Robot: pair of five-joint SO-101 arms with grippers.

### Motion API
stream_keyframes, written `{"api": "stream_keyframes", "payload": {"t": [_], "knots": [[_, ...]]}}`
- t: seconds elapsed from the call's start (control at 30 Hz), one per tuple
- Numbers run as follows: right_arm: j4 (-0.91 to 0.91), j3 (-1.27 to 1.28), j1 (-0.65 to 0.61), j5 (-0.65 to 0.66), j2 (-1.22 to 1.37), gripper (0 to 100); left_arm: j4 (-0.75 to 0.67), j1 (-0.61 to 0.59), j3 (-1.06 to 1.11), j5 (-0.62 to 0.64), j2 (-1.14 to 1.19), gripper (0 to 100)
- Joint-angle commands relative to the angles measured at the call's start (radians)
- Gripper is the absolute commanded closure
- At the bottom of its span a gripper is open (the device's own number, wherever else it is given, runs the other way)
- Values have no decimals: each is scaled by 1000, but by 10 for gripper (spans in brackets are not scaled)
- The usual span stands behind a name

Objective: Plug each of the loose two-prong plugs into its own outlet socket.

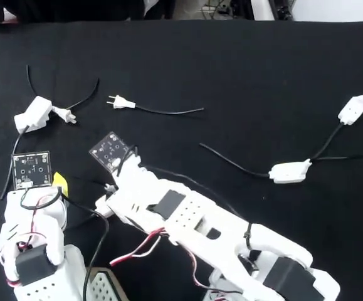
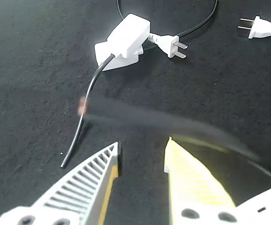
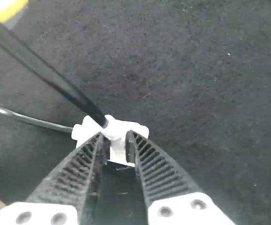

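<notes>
The white two-prong plug (image 3: 118,132) is pinched across its body by the right gripper (image 3: 115,140), whose ribbed jaws press on it from both sides. Its black cord (image 3: 41,75) trails off from the back end. A grip on the body rather than the cord looks meant to keep the prongs steerable. I cannot tell whether the plug touches the black counter (image 1: 244,69) or hangs just above it. In the high view this happens left of centre, where the right arm stretches in from the lower right.

The left gripper (image 2: 142,141) sits at the lower left of the high view with its jaws spread and nothing between them. It faces the nearest outlet socket (image 2: 123,40), probably so it can steady that socket when a plug is pushed in.

A second plug (image 2: 170,44) lies just beside that socket with its prongs turned away from it, so it is not plugged in. A third plug (image 1: 121,102) lies loose a little right of it in the upper left of the high view. Two more sockets (image 1: 289,171) lie well apart on their cords at the right side.
</notes>
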Motion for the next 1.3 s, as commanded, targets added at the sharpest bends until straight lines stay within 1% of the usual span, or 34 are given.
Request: {"api": "stream_keyframes", "payload": {"t": [0.0, 0.13, 0.2, 0.37, 0.57, 0.63, 0.7, 0.83, 1.1, 1.17, 1.27], "knots": [[51, -35, 28, -15, -28, 986, -9, -5, -10, 6, -2, 834], [109, -31, 28, -43, -28, 986, -9, -4, -10, 6, -2, 834], [117, -27, 26, -68, -28, 986, -9, -4, -10, 6, -2, 834], [124, -27, 25, -72, -22, 986, -9, -2, -10, 6, -2, 834], [84, -62, 25, -71, 87, 986, -9, -2, -10, 6, -2, 834], [110, -91, 25, -68, 110, 984, -9, -2, -10, 6, -2, 834], [175, -120, 21, -68, 108, 947, -9, -2, -10, 6, -2, 834], [261, -162, -26, -72, 108, 829, -9, -2, -10, 6, -2, 834], [256, -194, -51, -75, 108, 839, -11, -2, -10, 6, -2, 834], [218, -191, -51, -100, 108, 839, -11, -4, -10, 6, -2, 834], [109, -165, -51, -109, 117, 839, -11, -4, -10, 6, -2, 834]]}}
